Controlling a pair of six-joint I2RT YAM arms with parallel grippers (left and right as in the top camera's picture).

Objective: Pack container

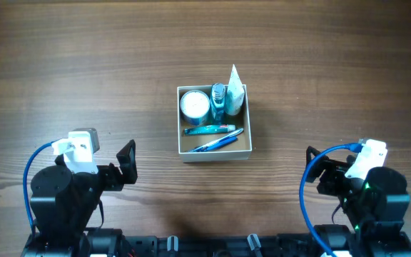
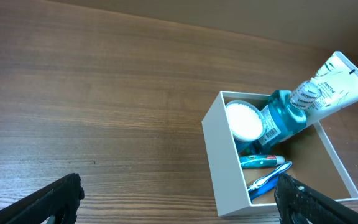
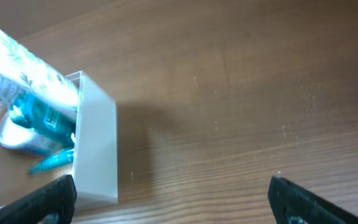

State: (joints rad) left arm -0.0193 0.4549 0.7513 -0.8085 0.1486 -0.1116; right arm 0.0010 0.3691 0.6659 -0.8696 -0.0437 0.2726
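The container [image 1: 215,150] is a small square white-walled box with a tan inside, at the table's middle. It holds a round white-lidded jar [image 1: 195,105], a teal bottle [image 1: 218,101], a white tube [image 1: 235,91] standing up at the back right, a teal toothpaste tube [image 1: 210,130] and a blue toothbrush [image 1: 216,142]. The box also shows in the left wrist view [image 2: 225,163] and the right wrist view [image 3: 97,144]. My left gripper [image 2: 179,202] is open and empty, near left of the box. My right gripper [image 3: 173,199] is open and empty, near right of it.
The wooden table [image 1: 84,64] carries only the box. Both arm bases sit at the near edge, the left one [image 1: 70,193] and the right one [image 1: 369,196], each with a blue cable.
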